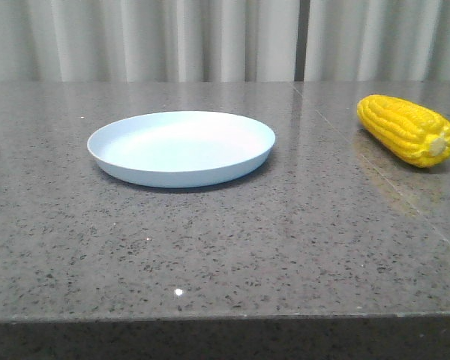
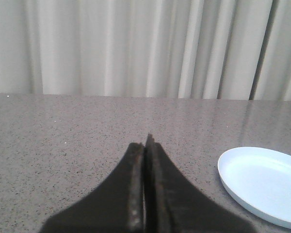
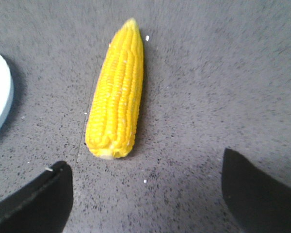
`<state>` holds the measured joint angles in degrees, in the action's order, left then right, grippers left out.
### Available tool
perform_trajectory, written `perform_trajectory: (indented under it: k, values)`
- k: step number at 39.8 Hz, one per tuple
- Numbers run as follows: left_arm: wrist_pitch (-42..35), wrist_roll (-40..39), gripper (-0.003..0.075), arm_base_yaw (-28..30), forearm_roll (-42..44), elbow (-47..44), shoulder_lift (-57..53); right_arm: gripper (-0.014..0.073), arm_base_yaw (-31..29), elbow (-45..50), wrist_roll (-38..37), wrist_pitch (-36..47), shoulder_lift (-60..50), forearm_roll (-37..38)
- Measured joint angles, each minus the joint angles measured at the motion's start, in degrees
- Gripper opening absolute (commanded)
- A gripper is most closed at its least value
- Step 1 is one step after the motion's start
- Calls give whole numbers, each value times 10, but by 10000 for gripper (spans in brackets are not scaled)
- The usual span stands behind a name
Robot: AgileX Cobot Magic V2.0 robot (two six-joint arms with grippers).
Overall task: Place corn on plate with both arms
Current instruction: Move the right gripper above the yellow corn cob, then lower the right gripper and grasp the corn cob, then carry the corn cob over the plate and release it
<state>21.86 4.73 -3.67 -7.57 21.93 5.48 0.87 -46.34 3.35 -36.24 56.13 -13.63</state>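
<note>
The bright yellow, glossy toy corn cob [image 3: 115,92] lies on the speckled grey stone tabletop [image 1: 285,240], just ahead of the right gripper [image 3: 145,189] — whose jaws stand wide apart, holding nothing, the cob's pale stub end turned toward them. The round, shallow, pale-blue plastic plate [image 1: 181,147] sits off to that gripper's side, apart from the cob. The left gripper [image 2: 145,187] has its fingers pressed together, empty — the plate ahead and to one side.
</note>
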Motion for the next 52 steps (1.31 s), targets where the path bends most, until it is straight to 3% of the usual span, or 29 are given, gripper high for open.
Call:
perform_trajectory:
  k: [23,28,34,39,42,52]
  values:
    - [0,0,-20,0,0,0,0,640,42,-202,0,-30,340,-30]
    - [0,0,-20,0,0,0,0,509,43,-223,0,-52,369,-31]
    - [0,0,-20,0,0,0,0,222,45,-230,0,-61,371,-41]
    - [0,0,-20,0,0,0,0,50,45,-230,0,-62,371,-50]
    - [0,0,-20,0,0,0,0,8,46,-231,0,-63,371,-53]
    - [0,0,-20,0,1,0,0,10,54,-267,-1,-94,350,-53]
